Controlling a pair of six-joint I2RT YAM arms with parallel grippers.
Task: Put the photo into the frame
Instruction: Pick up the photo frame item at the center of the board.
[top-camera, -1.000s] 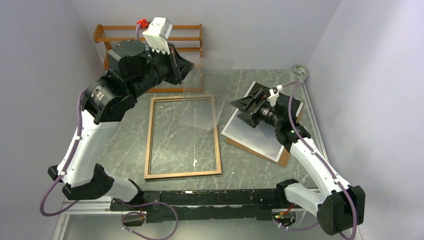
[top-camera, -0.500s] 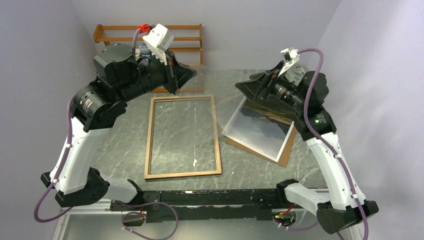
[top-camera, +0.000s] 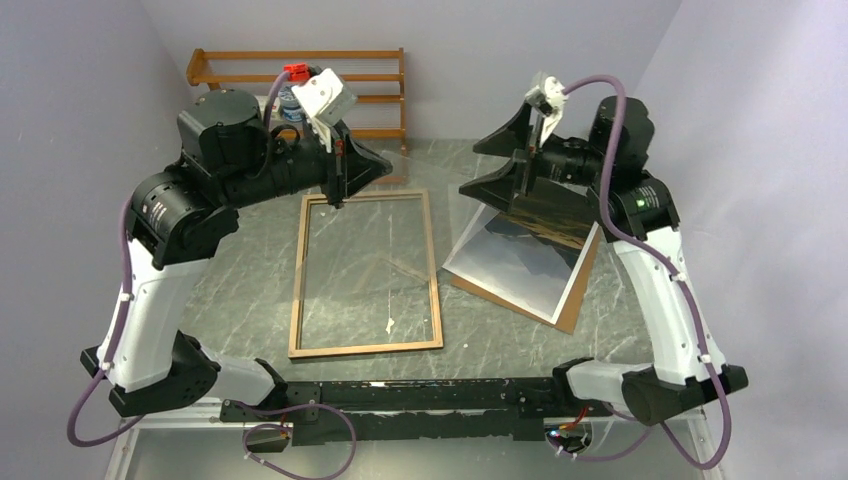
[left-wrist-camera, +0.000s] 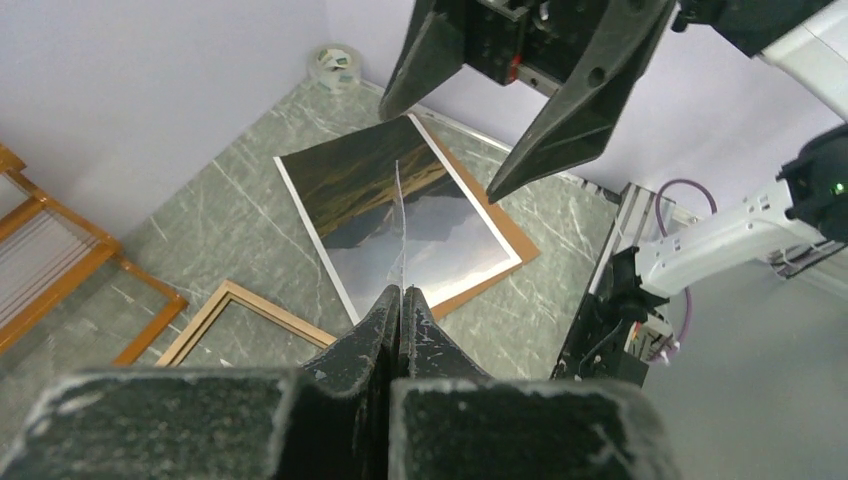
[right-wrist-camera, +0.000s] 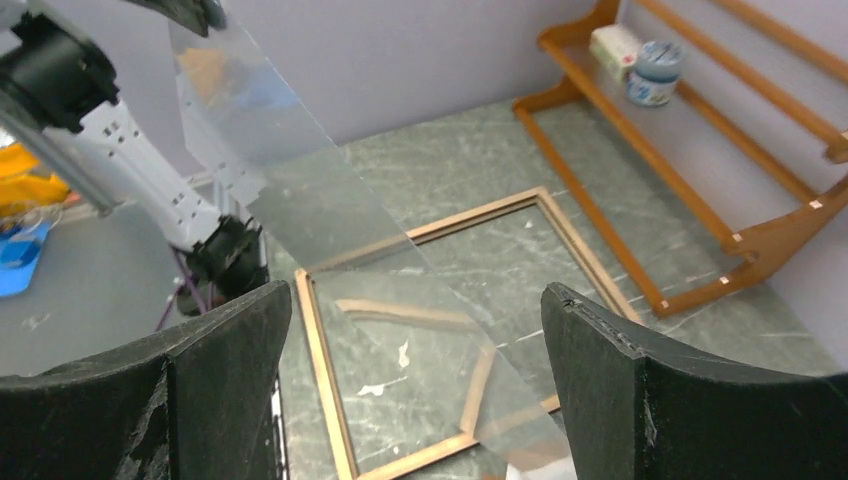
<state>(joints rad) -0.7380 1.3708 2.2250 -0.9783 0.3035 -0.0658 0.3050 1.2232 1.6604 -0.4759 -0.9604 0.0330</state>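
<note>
The photo (top-camera: 520, 255) lies picture side up on a brown backing board (top-camera: 569, 312) at the right; it also shows in the left wrist view (left-wrist-camera: 390, 205). The frame (top-camera: 298, 280) lies flat in the middle, wood-coloured side up, and shows in the right wrist view (right-wrist-camera: 318, 380). My left gripper (top-camera: 388, 161) is shut on the edge of a clear pane (right-wrist-camera: 300, 200), holding it tilted in the air above the frame's right part; its fingertips (left-wrist-camera: 400, 298) pinch the thin edge. My right gripper (top-camera: 469, 172) is open and empty, raised above the photo's far-left corner and facing the pane (right-wrist-camera: 420, 390).
An orange-brown shelf rack (top-camera: 360, 70) stands against the back wall, with a small box and a jar (right-wrist-camera: 652, 70) on it. A tape roll (left-wrist-camera: 337, 65) sits in the back right corner. Walls close in on both sides.
My right gripper has lifted off the photo and swung up, staying open. The photo still shows its picture. My left arm shifted slightly, still holding the pane.
</note>
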